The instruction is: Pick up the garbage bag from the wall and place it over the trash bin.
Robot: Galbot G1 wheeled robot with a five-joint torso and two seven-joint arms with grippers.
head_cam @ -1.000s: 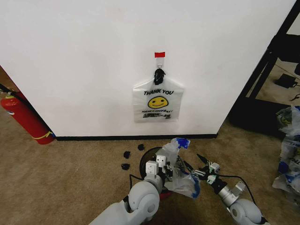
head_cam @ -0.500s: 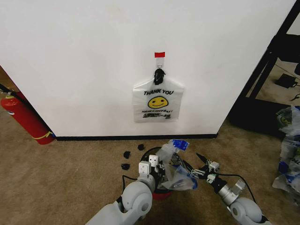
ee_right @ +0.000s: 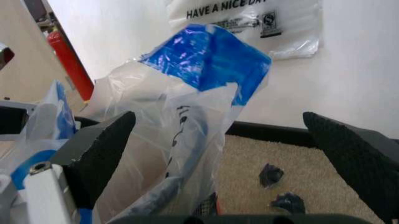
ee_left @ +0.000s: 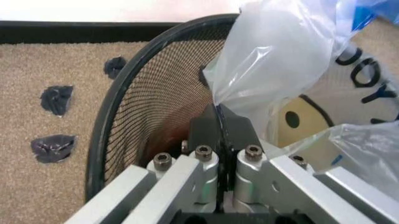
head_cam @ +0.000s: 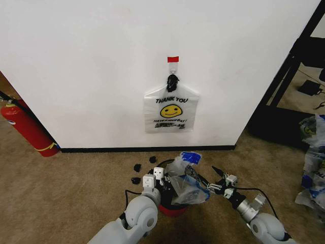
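The garbage bag (head_cam: pixel 185 185), thin clear plastic with blue handle patches, is spread across the top of the black mesh trash bin (head_cam: pixel 168 210), which stands on the carpet below the wall (head_cam: pixel 101 61). My left gripper (head_cam: pixel 160 182) is at the bin's left rim, shut on the bag's edge. In the left wrist view the gripper (ee_left: pixel 219 125) pinches the plastic (ee_left: pixel 281 60) inside the mesh rim (ee_left: pixel 121 109). My right gripper (head_cam: pixel 216 179) is beside the bin's right side, open. In the right wrist view its fingers (ee_right: pixel 100 151) stand wide apart with the bag (ee_right: pixel 206 60) loose in front of them.
A similar flat bag with black-knotted handles (head_cam: pixel 170 109) hangs from the hook under the red tape (head_cam: pixel 173 59). A red fire extinguisher (head_cam: pixel 28 127) leans at the left. Black scraps (head_cam: pixel 137 173) lie by the baseboard. A black frame (head_cam: pixel 289 76) and plastic bags (head_cam: pixel 312 162) are at the right.
My left gripper has moved left and away from me with the bag's edge, pulling the bag wider and lower over the bin. The right arm has barely moved.
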